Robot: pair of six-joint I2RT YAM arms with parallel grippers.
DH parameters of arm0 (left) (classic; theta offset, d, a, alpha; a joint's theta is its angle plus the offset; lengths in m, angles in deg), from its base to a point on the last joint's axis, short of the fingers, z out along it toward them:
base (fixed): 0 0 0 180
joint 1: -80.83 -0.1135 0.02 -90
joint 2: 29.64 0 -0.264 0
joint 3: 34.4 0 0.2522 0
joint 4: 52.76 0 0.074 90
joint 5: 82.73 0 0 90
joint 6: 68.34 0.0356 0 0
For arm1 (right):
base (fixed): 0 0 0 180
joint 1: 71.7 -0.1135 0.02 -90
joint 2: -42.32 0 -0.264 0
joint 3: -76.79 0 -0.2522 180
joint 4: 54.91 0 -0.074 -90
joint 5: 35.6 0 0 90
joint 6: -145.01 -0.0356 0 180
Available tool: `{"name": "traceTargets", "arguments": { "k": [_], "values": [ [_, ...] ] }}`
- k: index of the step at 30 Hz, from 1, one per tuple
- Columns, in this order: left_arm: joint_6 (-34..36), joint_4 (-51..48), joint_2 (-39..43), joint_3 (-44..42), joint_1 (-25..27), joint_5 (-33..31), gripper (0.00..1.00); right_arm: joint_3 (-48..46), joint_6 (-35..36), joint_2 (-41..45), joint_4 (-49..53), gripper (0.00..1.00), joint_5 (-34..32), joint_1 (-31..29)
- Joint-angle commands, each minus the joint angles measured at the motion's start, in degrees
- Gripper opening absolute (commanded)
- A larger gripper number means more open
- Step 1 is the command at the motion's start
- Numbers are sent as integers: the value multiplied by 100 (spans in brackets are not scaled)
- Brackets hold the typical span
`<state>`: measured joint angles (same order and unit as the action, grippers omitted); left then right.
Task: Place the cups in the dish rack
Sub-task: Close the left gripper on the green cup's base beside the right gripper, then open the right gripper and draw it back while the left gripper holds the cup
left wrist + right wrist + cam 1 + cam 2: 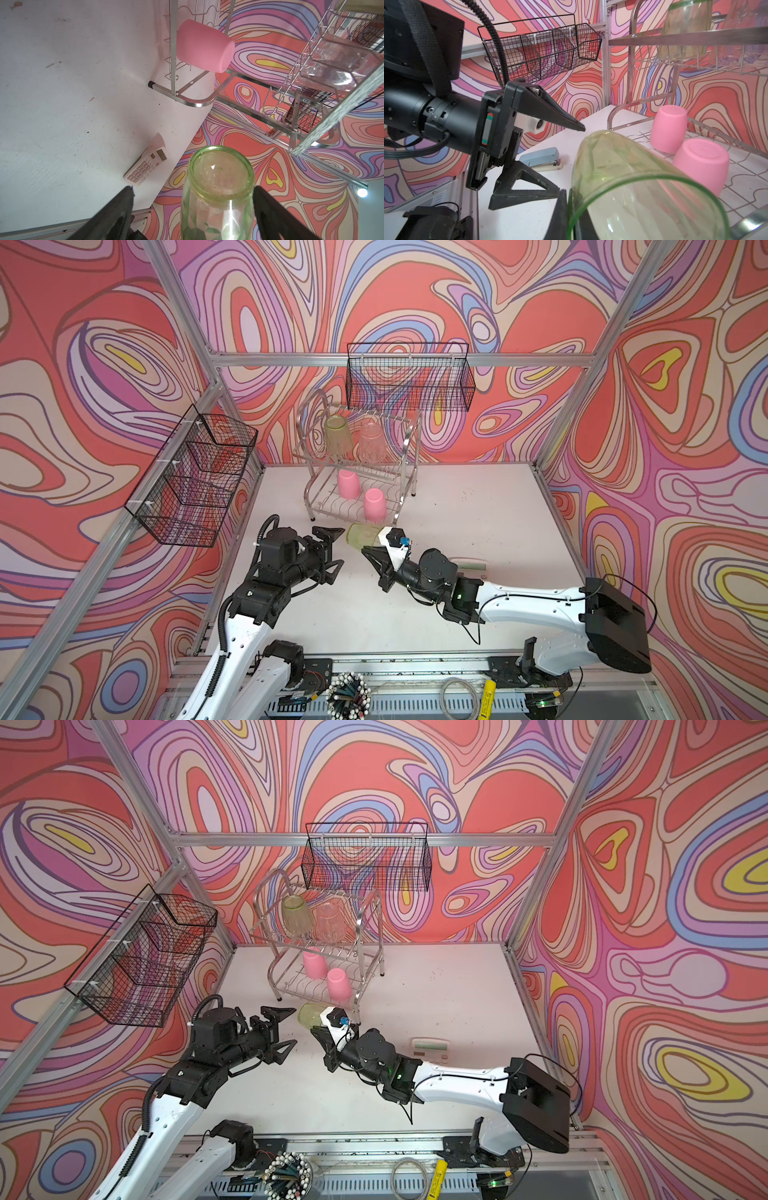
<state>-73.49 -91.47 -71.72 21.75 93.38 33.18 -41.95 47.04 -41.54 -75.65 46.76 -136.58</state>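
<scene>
Green cup (pixel 623 176) pinched in right claw (pixel 368 548), left claw (pixel 339 546) wide, dish rack (pixel 409 438) behind

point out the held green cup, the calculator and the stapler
held green cup (pixel 623 166), right wrist view, on its side wall
calculator (pixel 143 169), left wrist view, on its keypad
stapler (pixel 538 156), right wrist view, on its blue top

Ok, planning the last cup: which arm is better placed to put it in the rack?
Likely right: the right gripper is shut on the green cup, close to the rack; the left gripper is open, holding nothing.
</scene>
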Motion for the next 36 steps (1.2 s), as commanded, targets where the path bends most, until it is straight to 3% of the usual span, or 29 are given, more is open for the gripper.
{"name": "traceTargets", "arguments": {
  "k": [1,30,36],
  "values": [
    [-239,440,-104,-82,-68,170,92,289,-13,-170,-268,0,110,20],
    [-317,1335,-731,-187,-109,481,91,1164,-162,-1123,-127,0,848,20],
    [-301,1370,-722,-236,-113,460,83,1237,-214,-1184,-88,0,926,20]
  ]
}}
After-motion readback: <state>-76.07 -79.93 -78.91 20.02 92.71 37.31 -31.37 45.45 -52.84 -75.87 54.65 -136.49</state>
